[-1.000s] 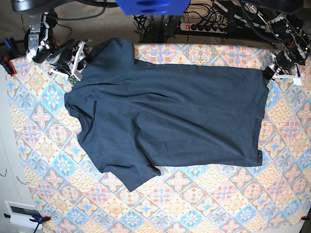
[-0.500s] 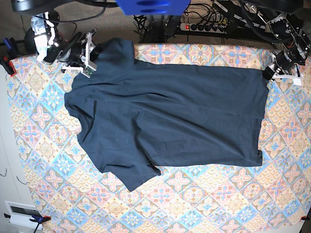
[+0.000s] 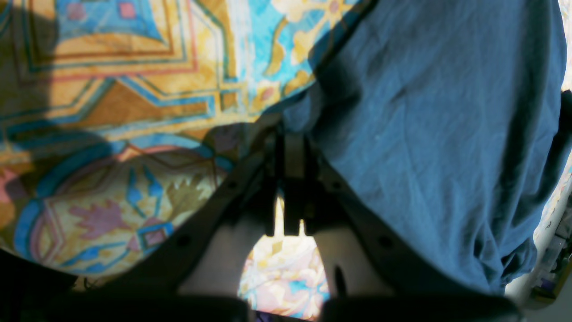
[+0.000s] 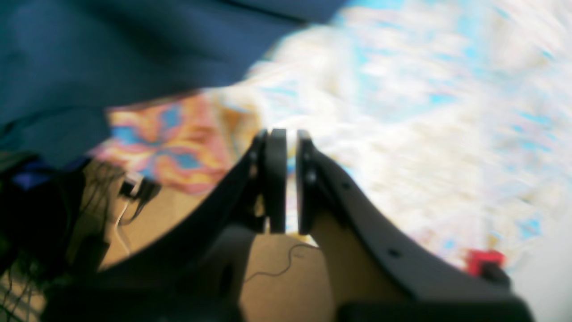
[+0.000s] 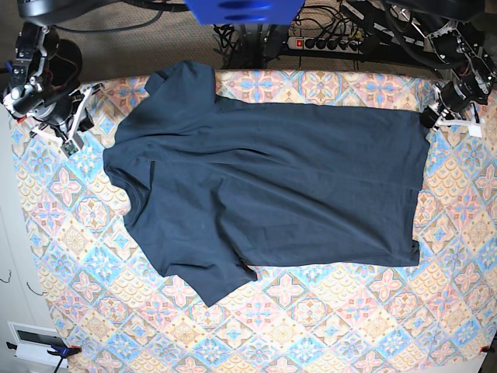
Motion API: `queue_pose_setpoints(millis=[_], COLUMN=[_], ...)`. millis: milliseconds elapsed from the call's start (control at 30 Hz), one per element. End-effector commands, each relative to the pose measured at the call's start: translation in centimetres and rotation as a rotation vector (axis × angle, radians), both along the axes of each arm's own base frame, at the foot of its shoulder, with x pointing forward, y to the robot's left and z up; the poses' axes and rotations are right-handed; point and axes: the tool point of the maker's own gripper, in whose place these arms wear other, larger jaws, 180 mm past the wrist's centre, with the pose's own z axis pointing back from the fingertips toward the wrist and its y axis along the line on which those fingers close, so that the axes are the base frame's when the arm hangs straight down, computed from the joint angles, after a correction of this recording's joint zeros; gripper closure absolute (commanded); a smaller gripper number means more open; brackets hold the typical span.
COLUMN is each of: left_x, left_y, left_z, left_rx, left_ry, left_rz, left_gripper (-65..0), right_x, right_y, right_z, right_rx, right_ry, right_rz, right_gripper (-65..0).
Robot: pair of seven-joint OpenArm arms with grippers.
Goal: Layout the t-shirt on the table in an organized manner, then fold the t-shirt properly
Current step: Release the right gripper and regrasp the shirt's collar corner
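The dark navy t-shirt (image 5: 272, 186) lies spread on the patterned table (image 5: 326, 326), collar to the left and hem to the right. One sleeve points to the far edge, the other to the near side. My left gripper (image 5: 429, 116) sits at the hem's far right corner. In the left wrist view it (image 3: 290, 138) is shut, with the t-shirt (image 3: 438, 134) edge pinched at its tips above the table (image 3: 111, 89). My right gripper (image 5: 76, 132) hovers left of the far sleeve, apart from the cloth. In the blurred right wrist view it (image 4: 286, 134) is shut on nothing; the t-shirt (image 4: 134, 44) lies beyond it.
A power strip with cables (image 5: 334, 39) runs behind the table's far edge, beside a blue part (image 5: 245, 9) of the stand. A red object sits at the table's edge, away from the cloth. A white box (image 5: 35, 342) sits off the near left corner.
My right gripper has drawn back leftward from the far sleeve and its jaws have come together. The left arm and the t-shirt have stayed put.
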Motion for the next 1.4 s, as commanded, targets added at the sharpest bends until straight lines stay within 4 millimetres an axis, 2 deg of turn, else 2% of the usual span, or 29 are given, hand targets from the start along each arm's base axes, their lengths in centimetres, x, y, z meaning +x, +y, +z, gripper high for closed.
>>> queue_pose_setpoints(millis=[0, 100, 233, 333, 467, 600, 733, 1000, 1100, 1233, 1300, 1367], left_x=[0.6, 0.6, 0.6, 0.6, 0.6, 0.6, 0.7, 0.7, 0.7, 0.8, 0.8, 0.8], left_y=[0.9, 0.9, 0.9, 0.9, 0.9, 0.9, 0.8, 0.8, 0.8, 0.8, 0.8, 0.8], left_z=[1.1, 1.1, 1.1, 1.1, 1.1, 1.1, 1.1, 1.1, 1.1, 1.2, 1.2, 1.1], left_rx=[0.028, 0.028, 0.029, 0.029, 0.029, 0.029, 0.027, 0.027, 0.027, 0.027, 0.027, 0.026], left_ry=[-0.027, -0.027, -0.026, -0.026, -0.026, -0.026, -0.029, -0.029, -0.029, -0.03, -0.03, -0.03], left_rz=[-0.004, -0.004, -0.004, -0.004, -0.004, -0.004, -0.005, -0.005, -0.005, -0.005, -0.005, -0.005], left_gripper=[0.0, 0.0, 0.0, 0.0, 0.0, 0.0, 0.0, 0.0, 0.0, 0.0, 0.0, 0.0], right_x=[0.5, -0.1, -2.3, -3.1, -3.0, -3.4, -2.6, -2.9, -2.6, -1.0, 0.0, 0.0], right_y=[-0.2, 1.2, 4.1, 6.3, 9.1, 10.5, 13.0, 12.1, 12.7, 13.8, 13.8, 13.5], right_z=[0.9, 0.2, -1.8, -2.0, -1.9, -2.0, -1.8, -3.4, -3.7, -3.1, -2.8, -3.2], right_rx=[-0.011, 0.001, 0.044, 0.064, 0.115, 0.144, 0.184, 0.039, 0.007, 0.01, 0.002, -0.001], right_ry=[-0.023, 0.008, 0.087, 0.101, 0.075, 0.073, 0.041, 0.066, 0.061, 0.022, 0.002, 0.015], right_rz=[0.026, 0.068, 0.15, 0.218, 0.288, 0.349, 0.422, 0.487, 0.53, 0.56, 0.56, 0.552], right_gripper=[-4.0, -5.6, -17.4, -23.2, -23.6, -23.6, -23.6, -23.9, -24.0, -23.7, -23.6, -21.7])
